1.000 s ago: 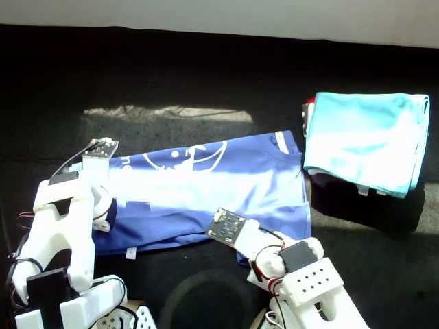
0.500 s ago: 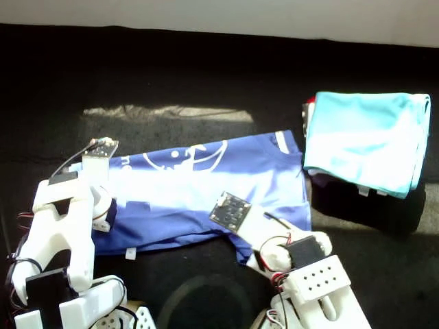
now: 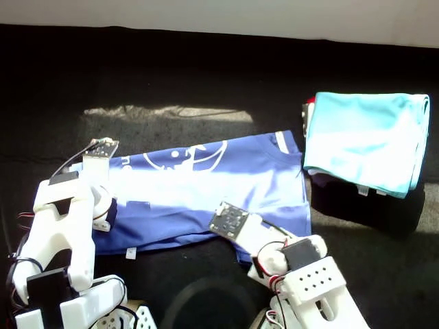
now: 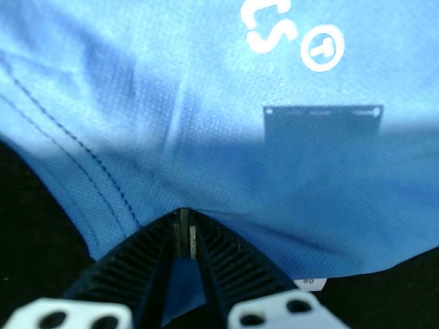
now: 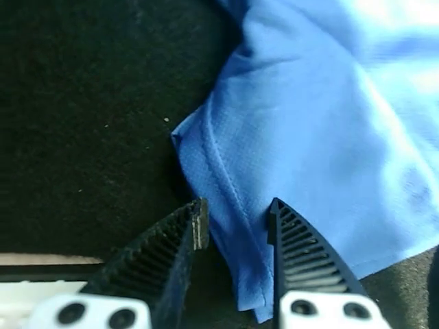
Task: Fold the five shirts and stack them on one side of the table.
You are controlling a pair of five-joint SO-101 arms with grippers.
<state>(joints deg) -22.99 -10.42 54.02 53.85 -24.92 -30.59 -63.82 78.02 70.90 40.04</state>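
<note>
Black table (image 3: 206,68) is spread with blue shirt (image 3: 206,185), pinched by left gripper (image 4: 184,229); right gripper (image 5: 236,219) is held open astride its hem, folded stack (image 3: 367,144) just beside

Black cloth-covered bench (image 3: 206,68), a strip of sunlight (image 3: 168,112) across it, blue shirt (image 3: 206,185) spread flat near the front (white print facing up), pile of folded shirts (image 3: 357,171) just beside it at the right, pale turquoise shirt (image 3: 367,133) on top, dark shirt (image 3: 370,207) lowest.

On blue shirt (image 4: 206,123): white print (image 4: 291,38), hem tag (image 4: 312,281); both partly legible.
</note>
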